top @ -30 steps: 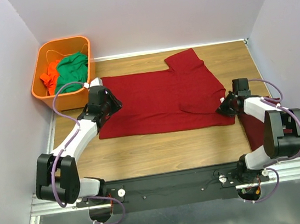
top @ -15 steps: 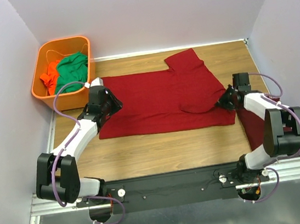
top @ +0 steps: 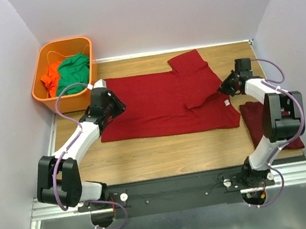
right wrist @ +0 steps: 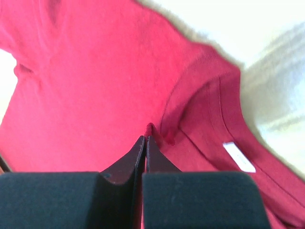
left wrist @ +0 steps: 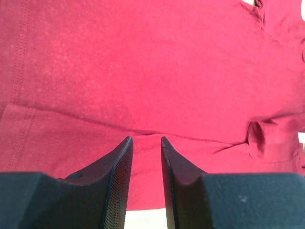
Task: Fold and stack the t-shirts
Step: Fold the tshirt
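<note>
A maroon t-shirt (top: 157, 105) lies spread across the middle of the table, hem to the left, collar to the right. My right gripper (top: 223, 87) is shut on a pinch of its cloth beside the collar, and a flap is lifted over the shirt's right part. The pinch shows at the right gripper's (right wrist: 146, 137) tips, with the white neck label (right wrist: 239, 157) to the right. My left gripper (top: 120, 106) hangs over the hem end, open; its fingertips (left wrist: 127, 141) stand apart above the t-shirt (left wrist: 152, 71). A second maroon t-shirt (top: 254, 121) lies folded at the right, partly under the right arm.
An orange basket (top: 44, 66) stands at the back left with a green garment (top: 74, 71) and an orange garment (top: 53, 74) in it. Walls close in the table on the left, back and right. Bare wood (top: 163, 152) shows in front of the shirt.
My right gripper has shut on the shirt's cloth and moved toward the back, lifting the flap and uncovering the collar area with its label. The left arm has stayed put.
</note>
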